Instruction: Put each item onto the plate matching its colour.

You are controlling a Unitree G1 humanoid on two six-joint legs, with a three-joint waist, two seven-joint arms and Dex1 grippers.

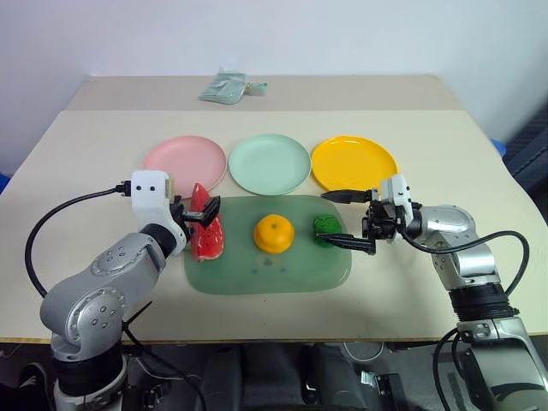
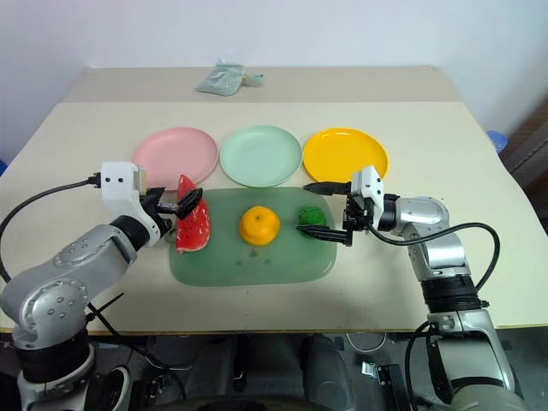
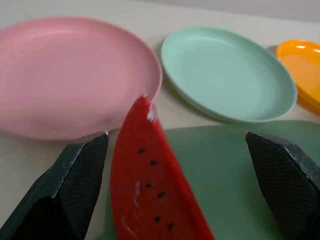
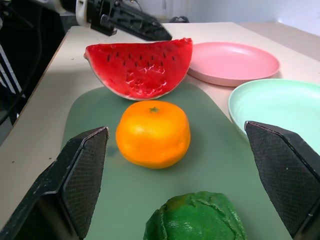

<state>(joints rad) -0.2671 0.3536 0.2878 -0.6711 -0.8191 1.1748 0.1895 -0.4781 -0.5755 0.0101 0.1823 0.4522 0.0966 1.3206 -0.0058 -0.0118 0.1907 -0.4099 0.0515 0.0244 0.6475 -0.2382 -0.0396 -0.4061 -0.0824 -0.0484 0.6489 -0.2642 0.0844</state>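
1. Left gripper (image 1: pixel 199 217): fingers spread wide, nothing between them yet. It sits at the watermelon wedge (image 1: pixel 208 235), level with its upper tip; in the left wrist view the wedge rises just inside one finger (image 3: pixel 75 185), off centre in the gap.
2. Watermelon wedge: stands on its rind at the left end of the green cutting mat (image 1: pixel 282 270). Its long axis runs from the front of the mat toward the pink plate (image 1: pixel 184 163), which lies just beyond it. Judged the left arm's item, being much nearer that arm.
3. Right gripper (image 1: pixel 342 217): fingers wide apart, empty, pointing across the mat toward the robot's left. The dark-green vegetable (image 1: pixel 326 227) lies directly ahead of it, between the two fingers as seen from the head, not touched so far as can be told.
4. Dark-green vegetable: at the right end of the mat, nearest the right arm. Its target, the mint green plate (image 1: pixel 269 163), lies beyond and to the left of it.
5. Orange (image 1: pixel 274 233): mid-mat, between the other two items, apart from both; the yellow plate (image 1: pixel 354 163) lies beyond it to the right.
6. Count: three toy foods, all on the mat; three plates, all bare, in one row on the bench (image 1: pixel 77 171) behind the mat; one mat; two grippers.
7. Also present: one pale green packet (image 1: pixel 224 87) at the far edge of the bench.
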